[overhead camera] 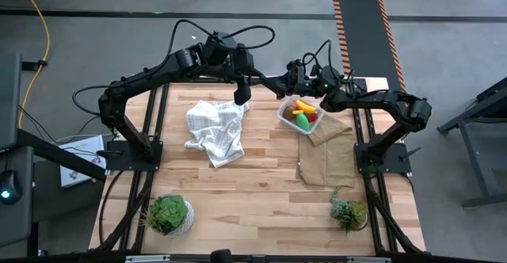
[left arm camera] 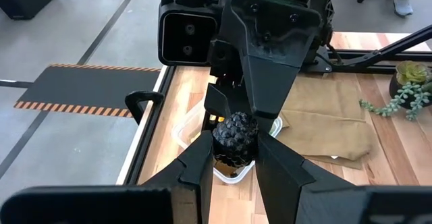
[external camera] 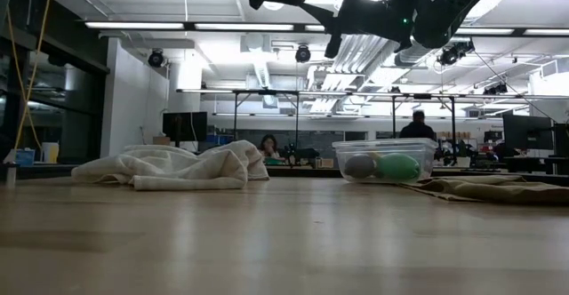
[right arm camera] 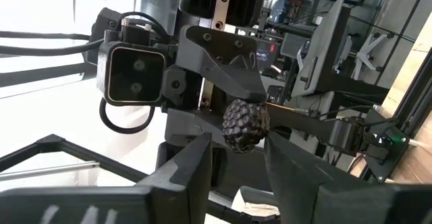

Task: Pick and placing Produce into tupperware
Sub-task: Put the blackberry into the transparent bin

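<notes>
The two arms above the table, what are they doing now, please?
Both arms meet in the air near the tupperware. A dark berry sits between the left pincer and the right pincer, as in a handover. A banana and a green oval lie in the tupperware already.
</notes>
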